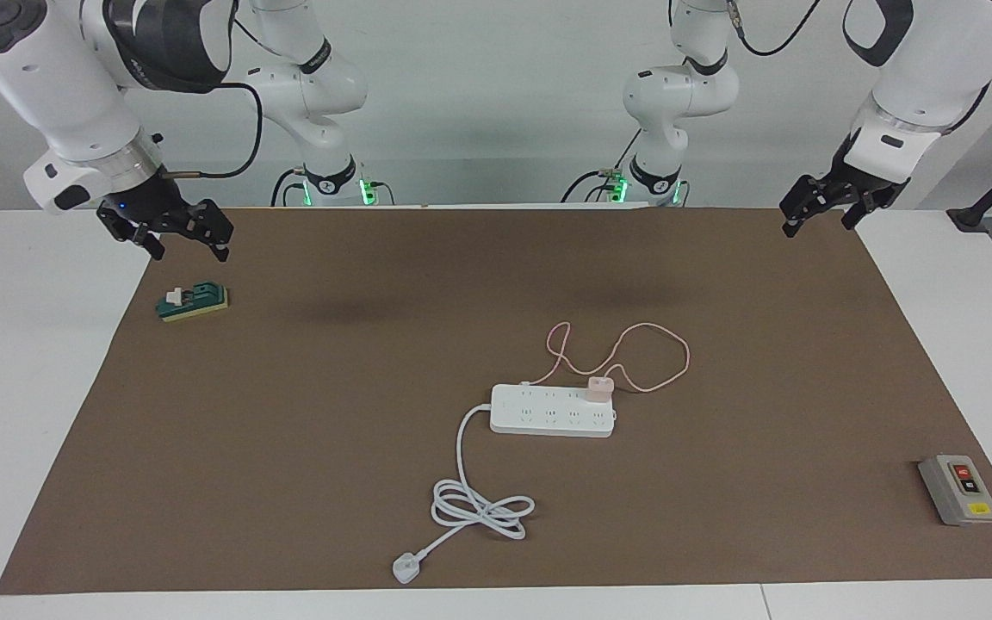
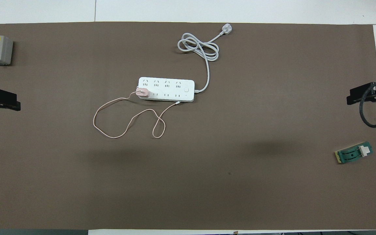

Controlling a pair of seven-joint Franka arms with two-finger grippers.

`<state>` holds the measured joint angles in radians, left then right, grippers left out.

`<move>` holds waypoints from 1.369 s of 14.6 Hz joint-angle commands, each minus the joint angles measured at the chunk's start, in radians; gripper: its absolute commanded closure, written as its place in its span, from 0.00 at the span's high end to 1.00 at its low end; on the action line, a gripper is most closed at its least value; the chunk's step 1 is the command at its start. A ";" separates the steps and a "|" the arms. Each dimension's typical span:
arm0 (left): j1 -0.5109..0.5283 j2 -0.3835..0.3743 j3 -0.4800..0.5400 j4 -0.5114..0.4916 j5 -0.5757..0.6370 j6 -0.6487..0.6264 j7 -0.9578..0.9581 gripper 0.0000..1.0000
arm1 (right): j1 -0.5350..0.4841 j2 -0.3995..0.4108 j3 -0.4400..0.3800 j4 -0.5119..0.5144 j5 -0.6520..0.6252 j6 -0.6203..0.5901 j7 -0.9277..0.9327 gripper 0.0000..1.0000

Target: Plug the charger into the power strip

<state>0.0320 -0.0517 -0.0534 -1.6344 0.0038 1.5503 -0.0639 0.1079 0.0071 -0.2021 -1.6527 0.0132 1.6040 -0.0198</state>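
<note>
Facing view: we see the power strip [image 1: 552,412] lying flat near the middle of the brown mat [image 1: 358,387], and we take it as our landmark. The charger [image 1: 598,389] stands on the strip at its end toward the left arm, on the socket row nearer the robots, its pink cable [image 1: 634,344] looping on the mat on the robots' side of the strip. The strip's white cord [image 1: 480,508] coils farther from the robots than the strip. Our left gripper [image 1: 816,209] hangs over the middle of the mat's short edge, well apart from the strip, fingers spread wide and empty. Our right gripper [image 1: 177,234] hangs wide open and empty too, high up and off to one side of a green block [image 1: 194,302], well apart from the strip. A grey switch box [image 1: 958,490] sits toward the left arm's end.
</note>
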 commanded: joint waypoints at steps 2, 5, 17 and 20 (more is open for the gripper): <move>-0.004 0.010 0.004 0.024 -0.021 -0.029 0.015 1.00 | -0.007 -0.012 0.003 -0.012 0.014 -0.012 -0.009 1.00; -0.003 0.010 -0.006 0.024 -0.021 -0.029 0.019 1.00 | -0.007 -0.012 0.003 -0.012 0.014 -0.012 -0.009 1.00; 0.008 0.012 -0.016 0.025 -0.019 -0.021 0.053 1.00 | -0.007 -0.012 0.003 -0.012 0.014 -0.012 -0.009 1.00; 0.008 0.012 -0.016 0.025 -0.019 -0.021 0.053 1.00 | -0.007 -0.012 0.003 -0.012 0.014 -0.012 -0.009 1.00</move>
<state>0.0333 -0.0516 -0.0691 -1.6335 -0.0050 1.5483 -0.0299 0.1079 0.0071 -0.2021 -1.6527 0.0132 1.6040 -0.0198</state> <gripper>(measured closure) 0.000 0.000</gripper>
